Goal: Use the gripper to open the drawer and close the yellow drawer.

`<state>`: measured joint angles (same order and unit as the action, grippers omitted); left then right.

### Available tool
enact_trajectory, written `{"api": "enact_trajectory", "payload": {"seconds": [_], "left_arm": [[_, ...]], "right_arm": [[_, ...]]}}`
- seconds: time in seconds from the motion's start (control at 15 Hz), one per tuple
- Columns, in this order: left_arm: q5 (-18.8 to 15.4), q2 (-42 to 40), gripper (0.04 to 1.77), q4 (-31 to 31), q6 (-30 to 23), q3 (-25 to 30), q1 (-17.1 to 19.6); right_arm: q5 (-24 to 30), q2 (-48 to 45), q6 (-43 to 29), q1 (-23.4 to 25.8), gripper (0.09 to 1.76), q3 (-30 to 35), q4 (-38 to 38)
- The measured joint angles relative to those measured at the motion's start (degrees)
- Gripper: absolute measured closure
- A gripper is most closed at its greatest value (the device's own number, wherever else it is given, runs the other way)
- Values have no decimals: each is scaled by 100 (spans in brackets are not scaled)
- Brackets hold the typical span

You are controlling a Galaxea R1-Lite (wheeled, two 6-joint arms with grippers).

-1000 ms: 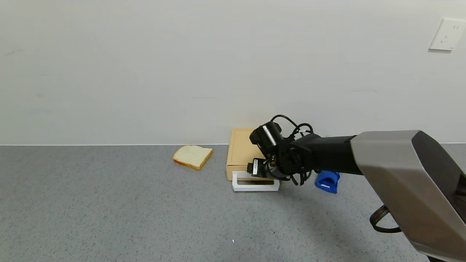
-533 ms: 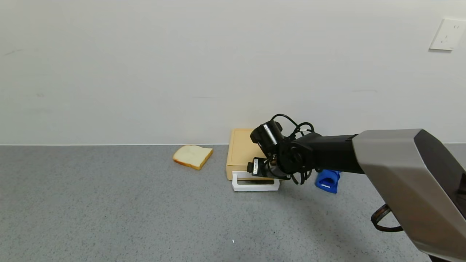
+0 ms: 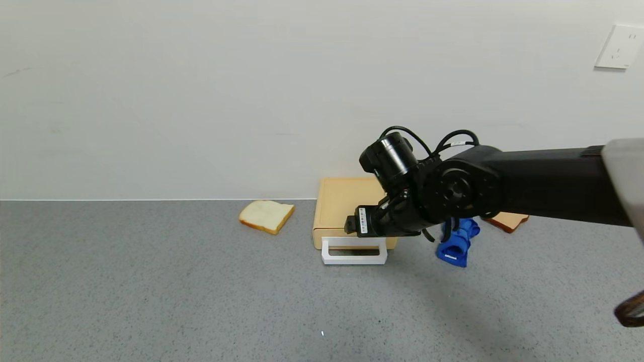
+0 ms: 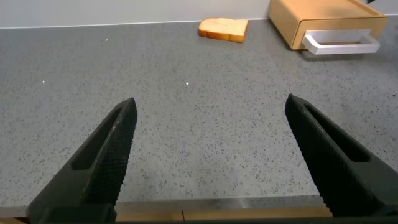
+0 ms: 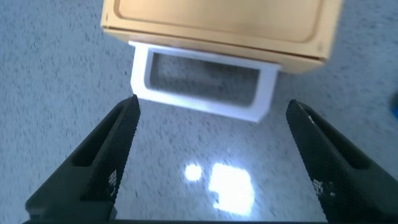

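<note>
The pale yellow drawer box point(image 3: 336, 201) stands against the back wall, its drawer pushed in and its white loop handle point(image 3: 354, 251) pointing toward me. My right gripper point(image 3: 349, 224) hovers just above the handle, open and empty. In the right wrist view the handle point(image 5: 202, 81) and the drawer box point(image 5: 217, 18) lie beyond the spread fingers of the right gripper point(image 5: 212, 104), apart from them. My left gripper point(image 4: 210, 102) is open and empty, parked low over the table's near edge, with the drawer box point(image 4: 326, 18) far off.
A bread slice point(image 3: 266, 215) lies left of the box. A blue object point(image 3: 457, 244) and a second bread slice point(image 3: 508, 220) lie to its right, under my right arm. The wall runs right behind the box. Grey tabletop point(image 3: 151, 291) spreads in front.
My right arm has risen, lifting the gripper from the handle's level to just above it. The second bread slice has come into view. The drawer box has not moved.
</note>
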<state>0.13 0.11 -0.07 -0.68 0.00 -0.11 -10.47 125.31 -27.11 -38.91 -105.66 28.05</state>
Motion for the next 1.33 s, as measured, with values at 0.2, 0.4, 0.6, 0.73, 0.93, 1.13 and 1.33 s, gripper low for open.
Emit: {"api": "enact_trajectory", "payload": {"seconds": [0.2, 0.4, 0.6, 0.73, 0.93, 1.13, 1.33], "left_arm": [[0, -1, 9, 0, 0, 0, -5], [2, 0, 9, 0, 2, 0, -5], [2, -1, 9, 0, 2, 0, -2], [2, -1, 9, 0, 2, 0, -2], [0, 0, 9, 0, 2, 0, -5], [2, -1, 9, 0, 0, 0, -5], [2, 0, 9, -2, 2, 0, -5]], "right_arm": [[83, -805, 291, -135, 12, 535, 224], [98, -1588, 739, -190, 12, 1202, 229], [474, -2441, 1340, -105, 12, 2010, -105], [662, -3003, 1637, -28, 12, 2650, -636], [728, -3805, 1896, 94, 12, 3641, -1331], [697, -4443, 1948, 135, 12, 4373, -1548], [675, -5020, 1952, 208, 12, 4880, -1571]]}}
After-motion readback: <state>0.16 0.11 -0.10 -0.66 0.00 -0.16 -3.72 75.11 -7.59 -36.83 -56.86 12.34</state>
